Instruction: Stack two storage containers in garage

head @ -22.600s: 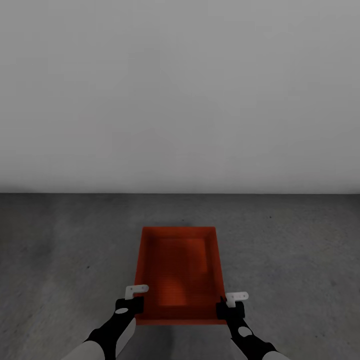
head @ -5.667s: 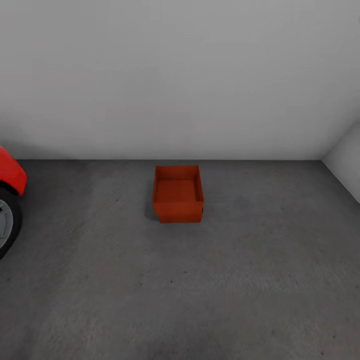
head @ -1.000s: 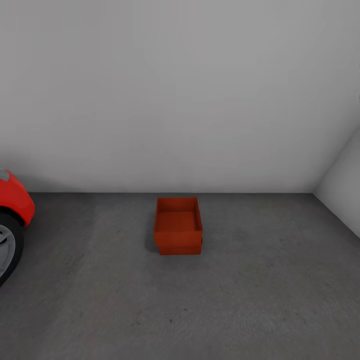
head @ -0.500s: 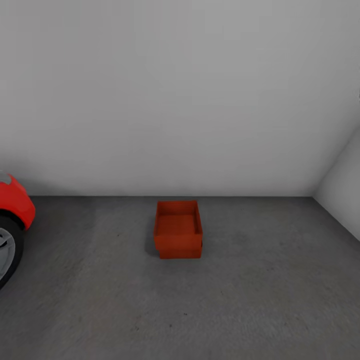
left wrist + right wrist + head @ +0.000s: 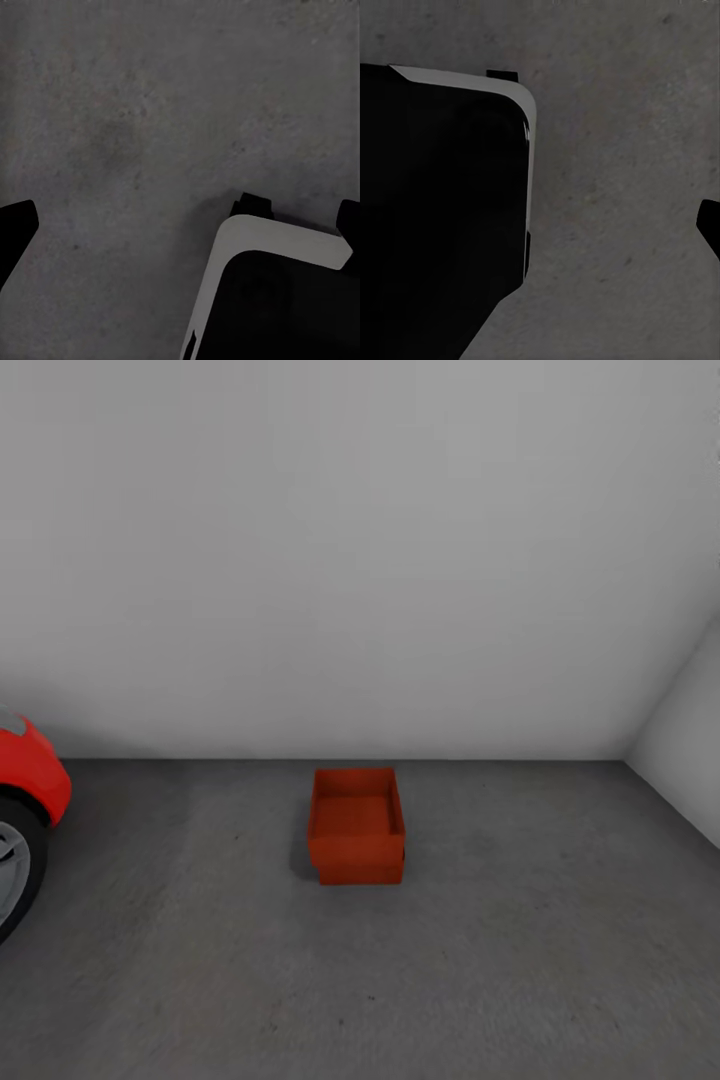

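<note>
Far left edge of the head view we've got the red car (image 5: 25, 770), glossy curved bodywork over a dark tyre. Dead centre of the frame sit the two storage containers (image 5: 356, 825), one stacked in the other on the floor (image 5: 520, 960), just short of the plain white wall (image 5: 360, 560). They're red-orange rectangular bins, smooth walls flaring up, no lids. We'd guess rigid, light plastic, a bit slippery, so best pinched on the two long rims. The floor is mottled dark grey concrete, matte and rough-looking. From where we stand the stack looks done. Both wrist views just show concrete and dark robot parts, and we can tell both sets of jaws are apart.
</note>
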Controlling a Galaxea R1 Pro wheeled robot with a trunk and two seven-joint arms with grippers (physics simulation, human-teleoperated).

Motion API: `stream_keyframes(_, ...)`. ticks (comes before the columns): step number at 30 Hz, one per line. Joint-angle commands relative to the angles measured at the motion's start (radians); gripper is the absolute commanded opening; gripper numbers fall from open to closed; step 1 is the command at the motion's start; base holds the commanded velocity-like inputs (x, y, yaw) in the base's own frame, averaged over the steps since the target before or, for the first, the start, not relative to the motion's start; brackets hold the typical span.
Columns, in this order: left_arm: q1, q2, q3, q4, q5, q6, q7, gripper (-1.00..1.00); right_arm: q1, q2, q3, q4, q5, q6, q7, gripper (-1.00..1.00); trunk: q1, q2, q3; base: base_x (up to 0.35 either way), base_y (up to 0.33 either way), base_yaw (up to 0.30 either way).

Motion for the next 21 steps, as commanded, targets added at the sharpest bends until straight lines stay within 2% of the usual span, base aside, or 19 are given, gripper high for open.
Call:
stream_keyframes(1, -0.001, 0.000, -0.009, 0.000, 0.009, -0.003, 0.002, 1.00, -0.001, 0.000, 0.006, 0.003, 0.003, -0.005, -0.005, 1.00, 0.000, -0.001, 0.000, 0.000, 0.000, 0.000)
stream_keyframes(21, -0.001, -0.001, -0.009, 0.000, 0.008, -0.002, 0.002, 1.00, -0.001, 0.000, 0.006, 0.003, 0.003, -0.004, -0.004, 1.00, 0.000, -0.001, 0.033, 0.000, 0.000, 0.000)
